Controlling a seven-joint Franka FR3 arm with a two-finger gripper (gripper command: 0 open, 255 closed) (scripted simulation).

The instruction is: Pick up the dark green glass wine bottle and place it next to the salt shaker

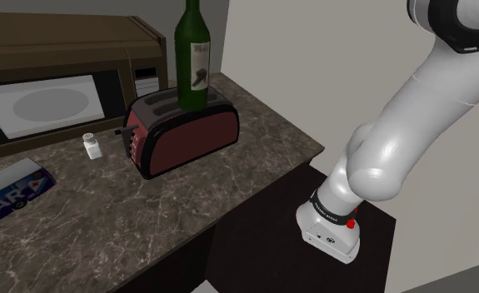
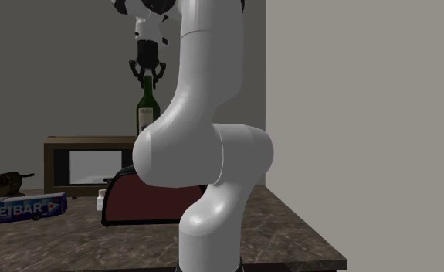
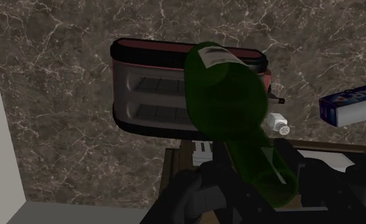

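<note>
A dark green glass wine bottle (image 1: 192,52) with a pale label hangs upright over the dark red toaster (image 1: 197,133), and whether its base touches the toaster I cannot tell. My gripper (image 2: 147,69) is shut on the bottle's neck from above. In the wrist view the bottle (image 3: 229,95) runs down from between my fingers, with my gripper (image 3: 272,196) clasping its neck. The small white salt shaker (image 1: 92,146) stands on the dark marble counter (image 1: 187,212), just off the toaster's end nearest the microwave, and it also peeks out beside the bottle (image 3: 279,123).
A brown microwave (image 1: 54,87) stands at the back of the counter. A blue box (image 1: 8,196) lies flat at the shoulder view's left. A pale wall (image 1: 354,50) rises just past the counter's end. The counter's front edge drops off close to the toaster.
</note>
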